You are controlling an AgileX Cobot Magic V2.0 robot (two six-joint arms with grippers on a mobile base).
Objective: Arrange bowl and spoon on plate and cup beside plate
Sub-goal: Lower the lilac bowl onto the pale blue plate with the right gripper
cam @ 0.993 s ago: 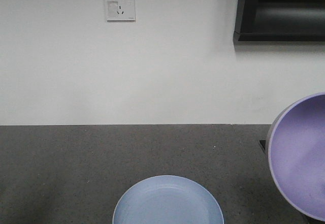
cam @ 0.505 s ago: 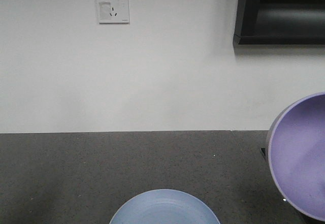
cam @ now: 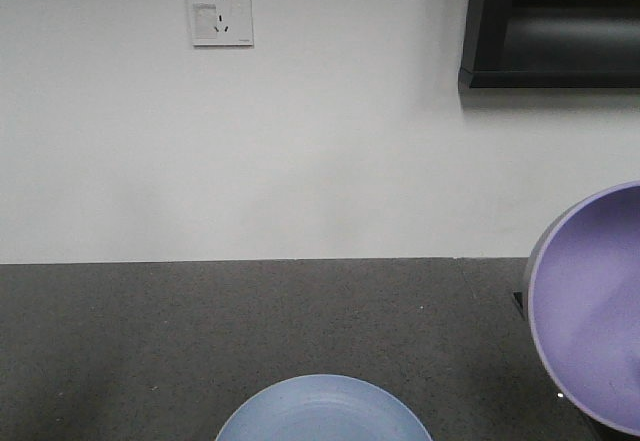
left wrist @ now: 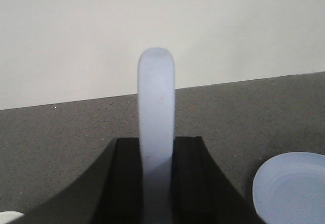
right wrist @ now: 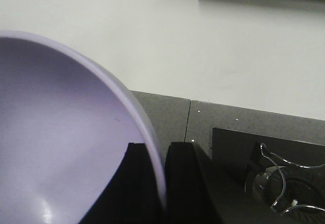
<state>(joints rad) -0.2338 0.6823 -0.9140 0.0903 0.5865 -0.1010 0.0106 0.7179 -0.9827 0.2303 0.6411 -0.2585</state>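
Wall socket [cam: 219, 13]: front view, 11 o'clock, on the white wall; not part of the task.
Left gripper [left wrist: 156, 150]: jaws closed to a narrow gap on the spoon's lower part, one black finger on each side.
Spoon [left wrist: 156, 107]: pale blue-white, held upright above the grey countertop [cam: 150, 341], rounded end at 12 o'clock in the left wrist view. Not on the plate.
Cup: not identified. A white sliver [left wrist: 9, 217] sits at 7 o'clock in the left wrist view; cannot tell what it is.
Plate [cam: 325, 413]: pale blue, flat on the countertop at 6 o'clock in the front view and at 4 o'clock in the left wrist view. Nothing on the visible part.
Bowl [cam: 590, 306]: lavender, tilted steeply with its opening toward the camera, at 4 o'clock in the front view, off to the plate's right.
Right gripper [right wrist: 158, 183]: jaws nearly closed, pinching the bowl's rim between them.
Black panel [right wrist: 238, 153]: 4 o'clock in the right wrist view, carrying a wire fitting.
Step in hand: judged to be carrying, both items lifted, neither placed.
Next move: the bowl should travel left over the plate, be levelled and set down at centre before release. The spoon would then follow from the left.
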